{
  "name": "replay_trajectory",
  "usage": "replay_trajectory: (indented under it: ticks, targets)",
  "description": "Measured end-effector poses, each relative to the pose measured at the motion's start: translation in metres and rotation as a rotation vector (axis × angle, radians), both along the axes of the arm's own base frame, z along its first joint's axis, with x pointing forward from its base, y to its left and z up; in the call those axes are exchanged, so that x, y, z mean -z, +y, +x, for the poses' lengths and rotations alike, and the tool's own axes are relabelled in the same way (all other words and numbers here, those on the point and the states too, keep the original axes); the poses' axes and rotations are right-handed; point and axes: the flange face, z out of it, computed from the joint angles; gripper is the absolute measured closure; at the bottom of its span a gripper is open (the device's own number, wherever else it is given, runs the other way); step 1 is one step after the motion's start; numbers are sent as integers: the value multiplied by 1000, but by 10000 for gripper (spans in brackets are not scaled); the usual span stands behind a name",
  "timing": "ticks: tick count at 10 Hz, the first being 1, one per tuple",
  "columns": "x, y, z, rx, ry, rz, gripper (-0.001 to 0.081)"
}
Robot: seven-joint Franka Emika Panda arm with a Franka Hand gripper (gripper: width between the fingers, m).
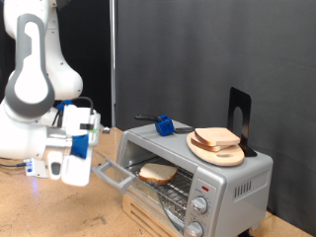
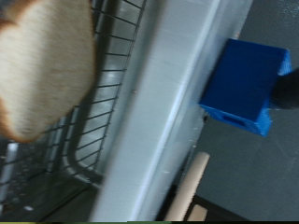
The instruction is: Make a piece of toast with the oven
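- Your gripper (image 1: pixel 94 168) sits at the front of the oven (image 1: pixel 193 178), right by the open door's edge. You cannot tell if the jaws are open or closed; nothing shows between them.
- The piece of toast (image 1: pixel 158 174) lies flat on the wire rack (image 2: pixel 89 121) inside the oven. It looks like the loading part is done.
- To do this step well, move slowly near the door and keep your fingers away from the bread so it does not slide.
- The exterior view shows the whole oven, its knobs (image 1: pixel 197 207), and two more slices on the wooden plate (image 1: pixel 219 154) on top.
- The wrist view shows the rack bars and the bread up close, plus a blue block (image 2: pixel 241 86). It does not show the fingers.
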Motion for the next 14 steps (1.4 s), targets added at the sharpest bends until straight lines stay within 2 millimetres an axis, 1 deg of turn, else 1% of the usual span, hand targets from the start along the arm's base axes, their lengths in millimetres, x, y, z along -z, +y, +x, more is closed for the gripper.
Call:
replay_trajectory:
  ticks: [4,5,6,7,9,11,12,13,14]
  targets:
    - [-34,50,2,-37,1,-10,-2]
    - [-42,61,0,-40,9,-16,-2]
    - [-48,64,-3,-35,17,-31,-2]
    - [-51,63,-7,-19,19,-52,-2]
    - [-47,46,-19,12,27,-105,-2]
    - [-37,15,-30,45,69,-152,-2]
    - [-30,2,-32,75,103,-158,-2]
    - [-21,-8,-29,97,138,-146,-2]
    - [-22,-7,-29,88,125,-148,-2]
